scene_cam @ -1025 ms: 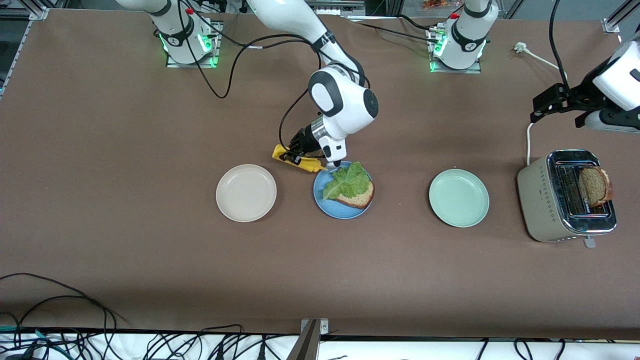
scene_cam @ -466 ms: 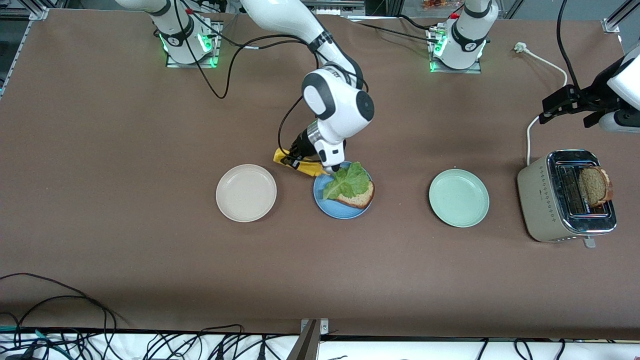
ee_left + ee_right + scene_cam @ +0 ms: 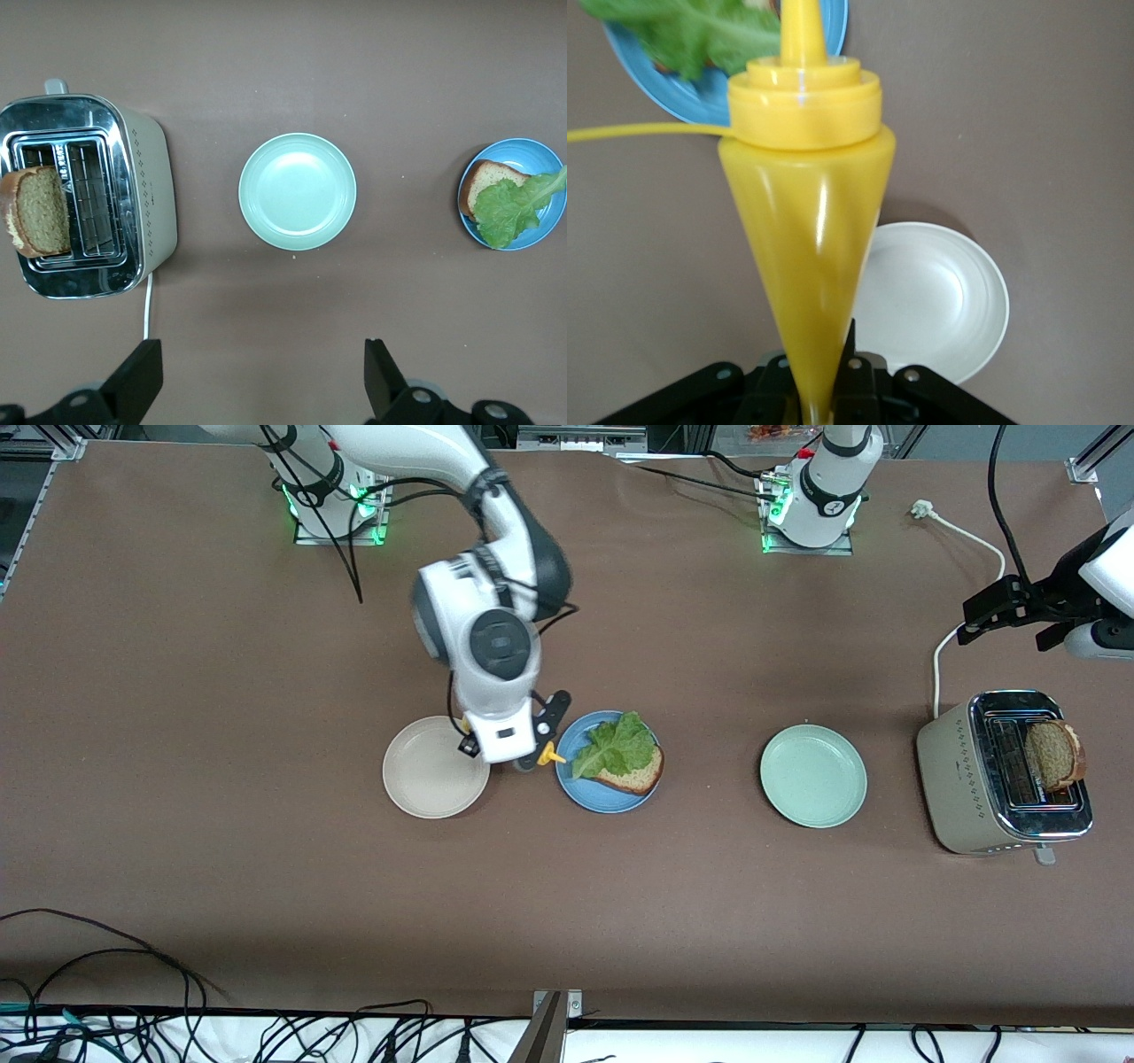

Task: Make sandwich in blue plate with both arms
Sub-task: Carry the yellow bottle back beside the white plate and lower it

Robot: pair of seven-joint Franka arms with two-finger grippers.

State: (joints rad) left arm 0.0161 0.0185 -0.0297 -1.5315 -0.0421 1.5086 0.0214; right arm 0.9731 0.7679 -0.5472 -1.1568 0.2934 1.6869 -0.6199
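Front view: a round medium-blue plate [image 3: 585,793] is seen on the brown tabletop [image 3: 221,868], between a round beige plate [image 3: 435,767] toward the right arm's end and a round pale green plate [image 3: 812,775] toward the left arm's end. On the blue plate a brown wholegrain bread slice [image 3: 633,774] is laid, with a ruffled green lettuce leaf [image 3: 613,748] on top of it. A beige and chrome toaster [image 3: 966,779] is placed at the left arm's end of the tabletop, and a second brown bread slice [image 3: 1054,755] is seen standing in one of its slots. The right pincer [image 3: 514,757] is held over the gap between the beige plate and the blue plate, closed on a yellow plastic squeeze bottle [image 3: 552,756], of which only the tip is visible beside the blue plate's rim. The left pincer [image 3: 983,611] is held in the air over the tabletop near the toaster. Left wrist view: the left pincer [image 3: 261,390] is recorded with its fingers spread wide and nothing between them; below it the toaster [image 3: 146,190], the pale green plate [image 3: 297,191] and the blue plate [image 3: 547,212] with bread and lettuce are seen in a row. Right wrist view: the right pincer [image 3: 819,390] is clamped on the base of the yellow bottle [image 3: 806,248], its nozzle pointed toward the blue plate [image 3: 664,97]; the beige plate [image 3: 939,301] is seen beside the bottle.
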